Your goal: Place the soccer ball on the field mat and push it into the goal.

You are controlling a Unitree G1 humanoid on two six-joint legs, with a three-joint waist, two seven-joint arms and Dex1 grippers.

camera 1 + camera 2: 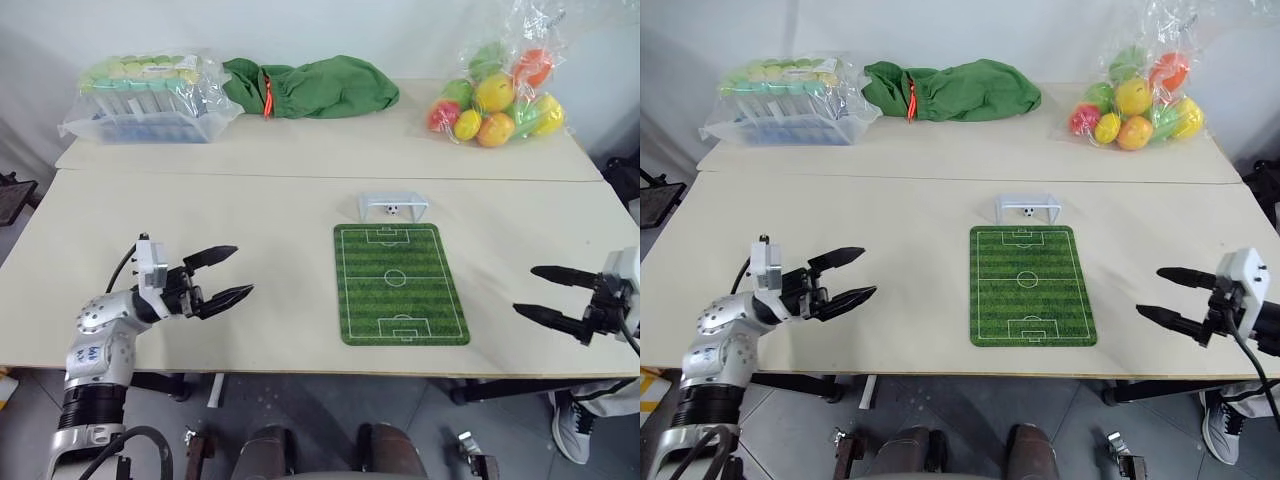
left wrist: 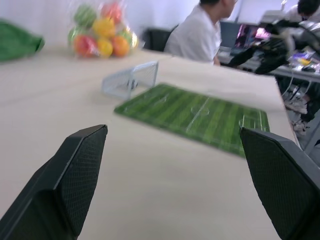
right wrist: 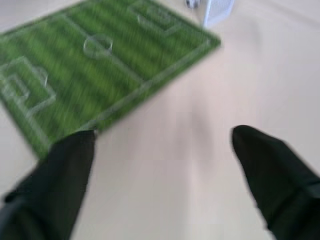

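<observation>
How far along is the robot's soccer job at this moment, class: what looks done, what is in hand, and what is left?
Done, it seems: the soccer ball sits inside the goal, which stands at the far end of the field mat. In hand: nothing; the left gripper and right gripper are both open and empty, out to either side of the mat. Left: apparently nothing.

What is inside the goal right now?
The soccer ball sits inside the goal, at the far end of the field mat. Its underside is hidden by the frame.
</observation>
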